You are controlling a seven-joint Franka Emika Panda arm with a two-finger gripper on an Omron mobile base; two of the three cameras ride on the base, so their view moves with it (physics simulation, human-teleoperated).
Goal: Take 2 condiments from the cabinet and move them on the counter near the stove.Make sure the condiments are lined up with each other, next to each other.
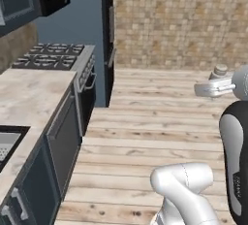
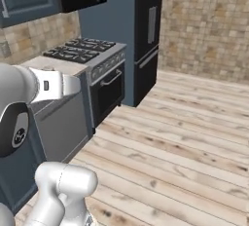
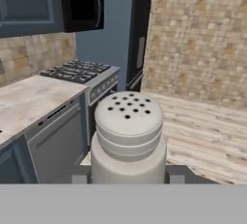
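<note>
One pale shaker [image 3: 128,138] sat right in front of the hand camera, held between the two dark fingers of the pincer [image 3: 128,175]. The pincer was closed on it, one finger on each side. The shaker stood up straight and had a round top with many little black holes. It was up in the air over the wooden floor [image 1: 160,122], not on the table [image 1: 29,93].

In the left base view, a small round cap showed at the tip of the white arm [image 1: 215,87], out over the floor.

The one table was beige and marbled, with dark blue cupboards under it. One black stove [image 2: 80,49] stood at the far end of it, with dark grates on top. One black microwave [image 3: 82,8] hung over the stove. One tall black fridge [image 2: 148,30] stood past the stove.
</note>
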